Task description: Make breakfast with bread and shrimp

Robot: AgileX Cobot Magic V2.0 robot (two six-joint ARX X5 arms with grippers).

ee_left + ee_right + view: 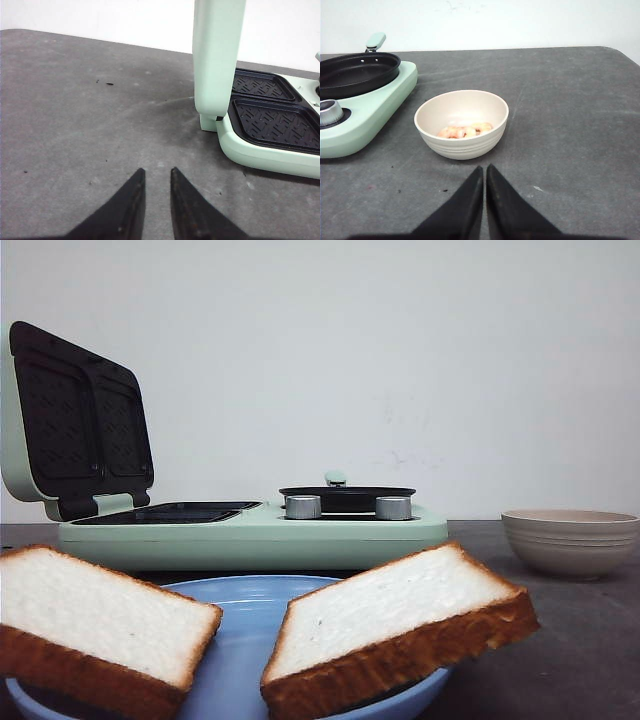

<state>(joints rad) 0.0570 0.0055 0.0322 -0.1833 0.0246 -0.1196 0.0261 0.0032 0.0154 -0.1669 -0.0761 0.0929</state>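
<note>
Two thick slices of bread rest tilted on a blue plate point(245, 640) at the front: one on the left point(100, 625), one on the right point(395, 625). The shrimp point(465, 131), pale orange pieces, lie in a cream bowl point(461, 125), also seen at the right of the front view point(570, 540). My right gripper point(484, 170) is shut and empty, just short of the bowl. My left gripper point(157, 172) hovers over bare table with a small gap between its fingers, holding nothing. Neither gripper shows in the front view.
A mint-green breakfast maker point(250, 530) stands behind the plate, its sandwich lid point(75, 420) raised and the dark grill plates point(272, 107) exposed. A black frying pan point(357, 72) sits on its right side above two silver knobs point(303, 506). The table is dark grey.
</note>
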